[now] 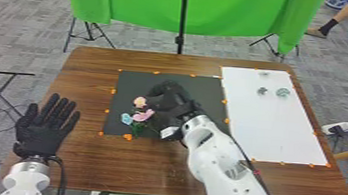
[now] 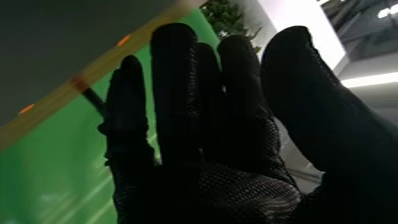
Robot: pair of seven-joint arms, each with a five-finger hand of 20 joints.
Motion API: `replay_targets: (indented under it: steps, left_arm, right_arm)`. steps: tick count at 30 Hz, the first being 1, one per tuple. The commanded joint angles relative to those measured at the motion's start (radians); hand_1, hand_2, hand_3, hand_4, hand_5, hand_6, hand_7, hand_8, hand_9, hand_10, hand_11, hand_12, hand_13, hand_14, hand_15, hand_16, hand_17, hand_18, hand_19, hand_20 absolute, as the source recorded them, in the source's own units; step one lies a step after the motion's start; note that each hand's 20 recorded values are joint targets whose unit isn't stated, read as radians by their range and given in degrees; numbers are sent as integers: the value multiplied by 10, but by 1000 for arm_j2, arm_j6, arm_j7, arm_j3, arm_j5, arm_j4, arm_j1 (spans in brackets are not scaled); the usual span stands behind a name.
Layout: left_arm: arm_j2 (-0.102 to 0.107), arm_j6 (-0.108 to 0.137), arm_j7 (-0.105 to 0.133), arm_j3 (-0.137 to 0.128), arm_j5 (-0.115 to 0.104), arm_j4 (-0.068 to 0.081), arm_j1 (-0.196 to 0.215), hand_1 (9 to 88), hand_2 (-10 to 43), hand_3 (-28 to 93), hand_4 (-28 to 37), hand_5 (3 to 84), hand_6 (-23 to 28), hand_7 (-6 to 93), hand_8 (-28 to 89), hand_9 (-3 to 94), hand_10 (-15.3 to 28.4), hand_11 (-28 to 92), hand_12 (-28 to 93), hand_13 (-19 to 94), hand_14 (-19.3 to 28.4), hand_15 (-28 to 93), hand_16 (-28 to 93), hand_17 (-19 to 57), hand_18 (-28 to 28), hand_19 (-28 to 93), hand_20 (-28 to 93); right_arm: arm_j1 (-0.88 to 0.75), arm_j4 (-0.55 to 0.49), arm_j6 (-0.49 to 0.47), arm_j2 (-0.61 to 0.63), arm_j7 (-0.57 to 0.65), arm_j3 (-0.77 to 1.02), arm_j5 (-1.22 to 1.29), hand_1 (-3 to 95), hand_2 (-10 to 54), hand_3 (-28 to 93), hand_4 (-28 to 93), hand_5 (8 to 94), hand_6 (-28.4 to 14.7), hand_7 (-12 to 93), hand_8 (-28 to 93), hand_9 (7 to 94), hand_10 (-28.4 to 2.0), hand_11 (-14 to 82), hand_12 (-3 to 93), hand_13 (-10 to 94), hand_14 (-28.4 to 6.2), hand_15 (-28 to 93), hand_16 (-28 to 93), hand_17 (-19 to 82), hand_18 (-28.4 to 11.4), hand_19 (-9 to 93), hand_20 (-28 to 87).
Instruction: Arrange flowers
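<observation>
while the left hand (image 1: 41, 137) has straight fingers, the right hand (image 1: 164, 100), likewise uncurled, is beside the flowers (image 1: 143, 115).

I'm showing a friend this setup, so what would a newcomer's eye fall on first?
Probably the bright green cloth, hanging behind the brown table. Next, the right robot hand over the black mat, with pink and blue flowers beside it. The left robot hand is open at the table's left side.

Under the right hand (image 1: 169, 99), gloved in black fabric with a rough, meshed palm, lies a matt black rectangular mat (image 1: 134, 85). Around both spreads a grained brown wooden table (image 1: 85, 156); beyond hangs a green, folded cloth backdrop (image 1: 235, 12).
</observation>
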Motion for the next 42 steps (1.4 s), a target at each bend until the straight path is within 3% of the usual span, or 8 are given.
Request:
replay_targets:
  steps: [1, 8, 12, 17, 21, 24, 37, 42]
  left_arm:
    - [-11, -10, 27, -17, -4, -14, 46, 279, 114, 779, -283, 458, 93, 88, -95, 412, 155, 180, 85, 312, 162, 315, -69, -74, 141, 361, 119]
    - [-7, -32, 47, -16, 17, -15, 53, 281, 110, 780, -283, 457, 91, 89, -94, 413, 154, 180, 85, 313, 162, 314, -69, -72, 142, 360, 118]
    - [-7, -12, 53, -22, 12, -25, 63, 283, 107, 780, -283, 457, 90, 90, -95, 413, 153, 179, 85, 314, 161, 311, -69, -72, 142, 360, 118]
    - [-9, -16, 61, -19, 9, -26, 68, 283, 107, 778, -283, 458, 91, 89, -95, 413, 152, 178, 85, 316, 161, 310, -68, -71, 142, 359, 118]
    - [-11, -17, 58, -16, 13, -23, 61, 283, 107, 778, -283, 459, 91, 89, -95, 414, 153, 178, 85, 316, 161, 310, -67, -71, 142, 360, 118]
    - [-12, 10, 60, -12, 14, -27, 61, 284, 108, 777, -283, 459, 91, 89, -95, 414, 152, 179, 86, 316, 161, 311, -67, -71, 142, 359, 118]
    - [-16, 3, 63, -7, 22, -26, 60, 285, 115, 776, -283, 462, 93, 90, -95, 415, 154, 183, 85, 315, 161, 313, -67, -72, 142, 360, 119]
    - [-16, 13, 53, -1, 54, -26, 57, 285, 115, 776, -283, 462, 94, 90, -95, 415, 154, 182, 85, 314, 161, 313, -68, -72, 142, 360, 119]
  right_arm:
    - [49, -46, -70, 134, 111, 139, 41, 425, -95, 825, -283, 579, -22, 153, -131, 543, -134, 96, 139, 554, -126, 607, 185, 256, -208, 778, 335]
    - [83, 9, -11, 283, 180, 252, 10, 424, -95, 826, -283, 546, -26, 149, -125, 513, -132, 94, 139, 544, -128, 601, 173, 252, -211, 772, 324]
    - [87, 31, -35, 337, 242, 305, 3, 472, -95, 809, -282, 534, -23, 157, -130, 506, -129, 98, 138, 547, -116, 589, 199, 253, -211, 777, 317]
    - [110, 92, -65, 374, 225, 319, -64, 528, -95, 769, -283, 514, -16, 162, -136, 495, -120, 98, 135, 552, -94, 562, 253, 257, -208, 786, 310]
    - [153, 180, -62, 379, 189, 283, -146, 526, -95, 771, -283, 503, -18, 157, -136, 484, -116, 94, 135, 553, -92, 560, 256, 258, -207, 789, 310]
    - [167, 221, -71, 375, 125, 269, -220, 525, -95, 770, -283, 497, -17, 156, -135, 478, -111, 93, 136, 554, -90, 560, 253, 259, -204, 790, 309]
    - [234, 344, -141, 345, 83, 216, -405, 536, -95, 746, -283, 486, -6, 156, -136, 479, -98, 86, 130, 569, -77, 539, 260, 263, -200, 792, 308]
    - [222, 353, -120, 350, 106, 226, -449, 536, -95, 746, -283, 489, -7, 156, -137, 476, -102, 84, 129, 572, -77, 532, 262, 276, -204, 807, 313]
